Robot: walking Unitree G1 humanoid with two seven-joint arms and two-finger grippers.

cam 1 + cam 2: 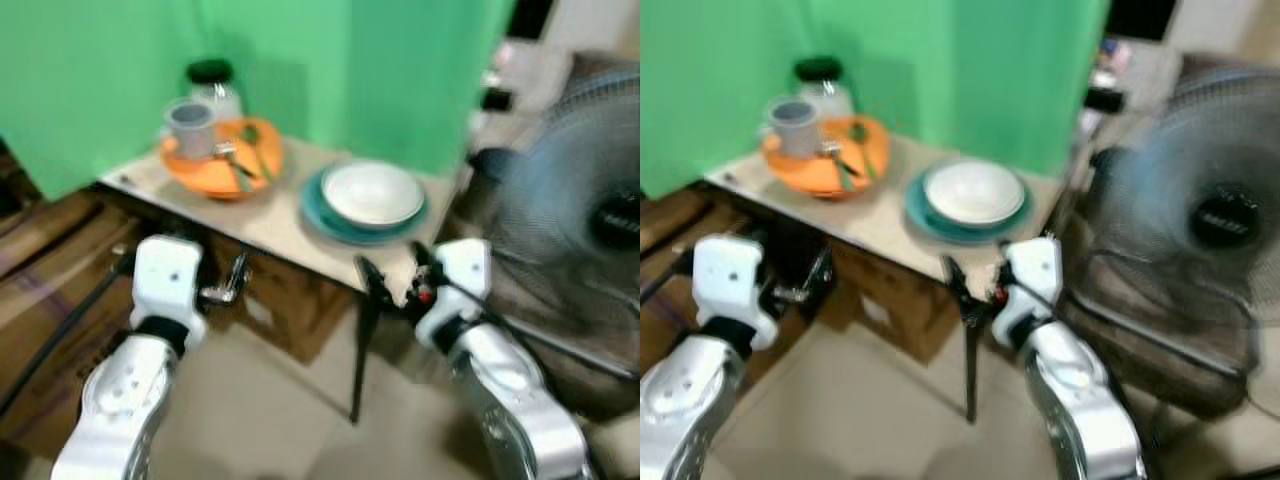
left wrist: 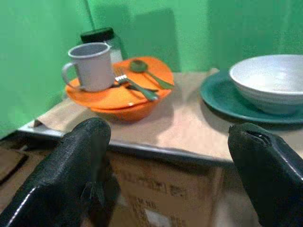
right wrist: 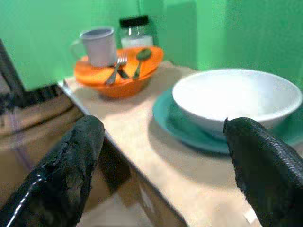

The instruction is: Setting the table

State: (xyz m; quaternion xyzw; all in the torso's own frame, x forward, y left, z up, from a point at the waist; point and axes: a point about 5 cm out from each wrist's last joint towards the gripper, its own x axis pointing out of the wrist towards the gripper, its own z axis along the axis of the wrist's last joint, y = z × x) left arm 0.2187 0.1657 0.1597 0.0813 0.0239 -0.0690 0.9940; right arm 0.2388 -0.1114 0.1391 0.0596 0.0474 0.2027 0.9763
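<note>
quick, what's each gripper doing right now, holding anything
Left gripper: open, holding nothing, short of the small beige table.
Right gripper: open, holding nothing, near the white bowl.

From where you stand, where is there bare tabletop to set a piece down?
Bare table runs along the near edge, in front of the orange plate and teal plate, with a narrower strip between the two. The far left corner is crowded: mug, fork and spoon on the orange plate, jar behind.

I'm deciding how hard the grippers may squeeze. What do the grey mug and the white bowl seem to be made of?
Grey mug: matte, even grey, probably plastic or enamelled metal. White bowl: smooth with a soft sheen, likely ceramic, possibly melamine. Blur leaves both open.
</note>
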